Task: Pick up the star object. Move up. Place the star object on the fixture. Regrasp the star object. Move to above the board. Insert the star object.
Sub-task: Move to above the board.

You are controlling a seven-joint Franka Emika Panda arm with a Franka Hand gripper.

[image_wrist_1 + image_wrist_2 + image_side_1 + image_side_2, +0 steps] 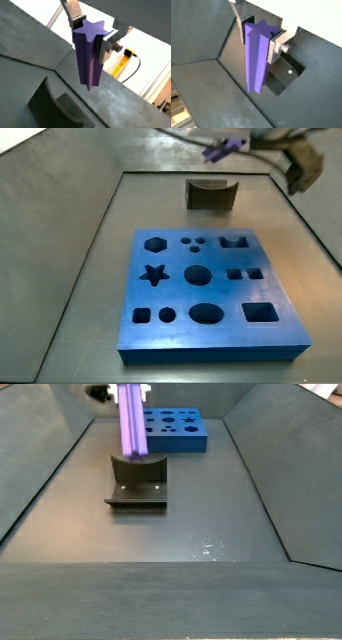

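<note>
My gripper [91, 31] is shut on the star object [88, 55], a long light-purple prism. The silver fingers [276, 46] clamp its top end in both wrist views, and its star face shows end-on. In a side view the star object [132, 422] hangs tilted, its lower end just above the fixture [138, 481]. The fixture [283, 76] shows dark behind the bar in a wrist view, and as a small olive-brown notched block [210, 194] in a side view. The blue board [207, 293] with dark cutouts lies flat; its star cutout [155, 275] is open.
Sloped dark grey walls [54, 464] enclose the floor on both sides. The board [174, 429] lies just beyond the fixture. A black cable [123, 64] runs outside the bin. The arm [302, 163] hangs over the fixture.
</note>
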